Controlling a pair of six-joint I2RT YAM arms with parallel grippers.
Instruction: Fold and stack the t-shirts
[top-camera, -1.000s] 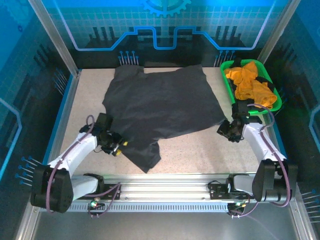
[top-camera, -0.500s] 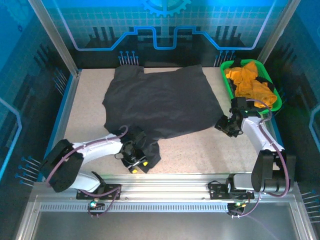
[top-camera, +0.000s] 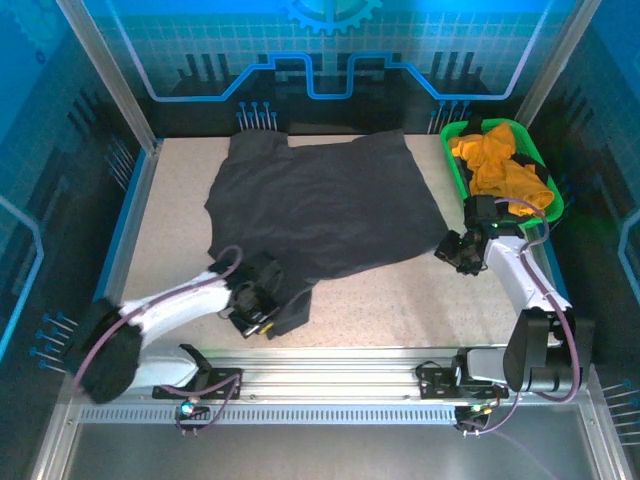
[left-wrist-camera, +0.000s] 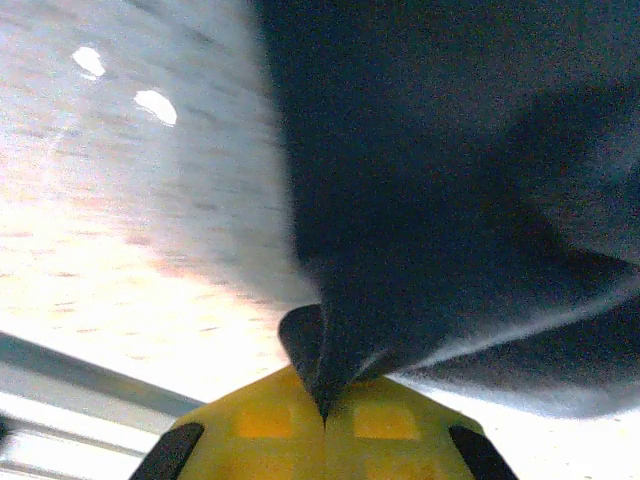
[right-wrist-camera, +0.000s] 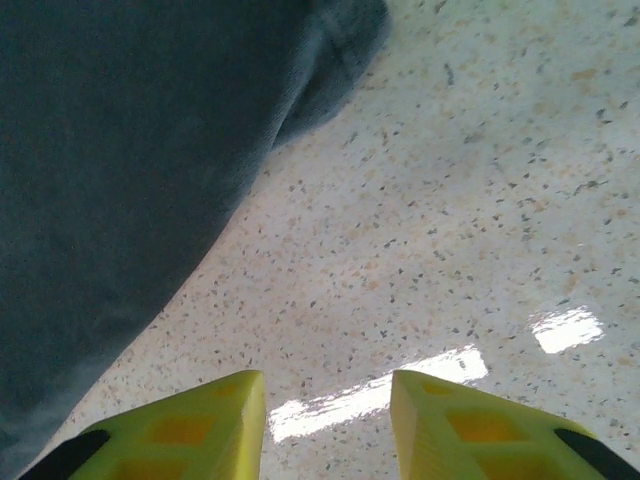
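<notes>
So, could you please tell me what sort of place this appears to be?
Probably a robotics lab work cell: a speckled table boxed in by an aluminium frame and blue panels, with a left arm and right arm bolted to a rail.

Support: table (top-camera: 420, 290), speckled beige top. On it: charcoal t-shirt (top-camera: 320, 205), spread across centre and upper left of the frame, one corner bunched at lower left; green basket (top-camera: 453, 160) at upper right corner.

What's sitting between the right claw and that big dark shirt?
Nothing but bare speckled table: in the right wrist view it is all that separates the open right gripper from the dark t-shirt at its edge.
</notes>
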